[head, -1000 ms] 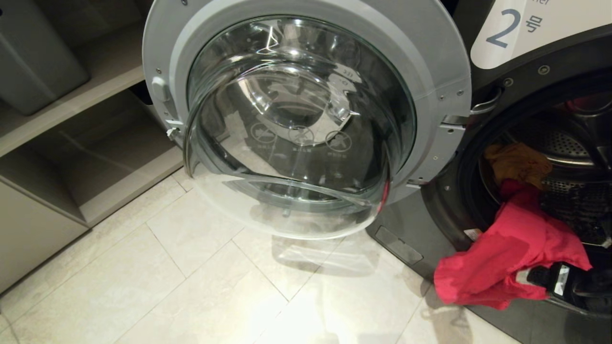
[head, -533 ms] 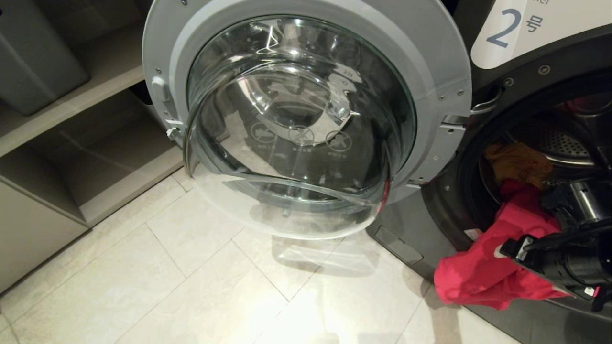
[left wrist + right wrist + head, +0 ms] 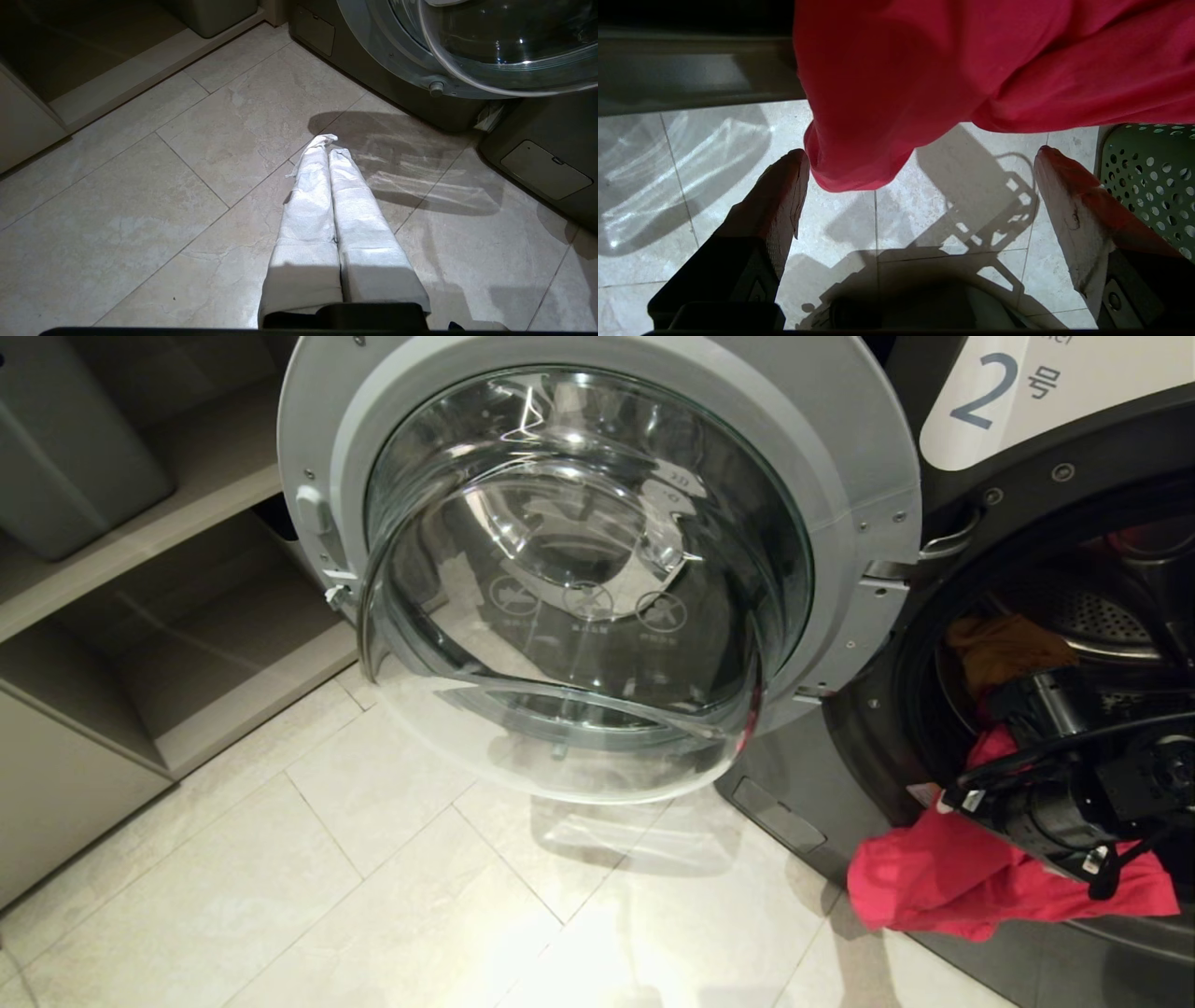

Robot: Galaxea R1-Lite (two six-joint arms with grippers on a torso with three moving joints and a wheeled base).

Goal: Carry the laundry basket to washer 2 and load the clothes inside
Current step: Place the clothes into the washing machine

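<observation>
Washer 2 (image 3: 1018, 401) stands with its round glass door (image 3: 597, 569) swung open to the left. A yellow garment (image 3: 1004, 653) lies in the drum. A pinkish-red garment (image 3: 952, 877) hangs out over the drum's lip towards the floor. My right arm (image 3: 1055, 803) reaches across it at the opening. In the right wrist view my right gripper (image 3: 920, 154) is open and empty above the tiles, with the red garment (image 3: 924, 74) hanging just past its fingertips. The green perforated laundry basket (image 3: 1148, 177) stands beside one finger. My left gripper (image 3: 329, 145) is shut and empty above the floor.
A grey solid-walled bin (image 3: 65, 448) sits on the beige shelf unit (image 3: 215, 485) left of the door. The open door juts out over the tiled floor (image 3: 373, 896). The washer's lower panel (image 3: 542, 168) is near the left gripper.
My right arm has come up from the lower right edge and moved left and up across the red garment, towards the drum opening. The garment's right part has shifted further right along the drum's lip; the door stays put.
</observation>
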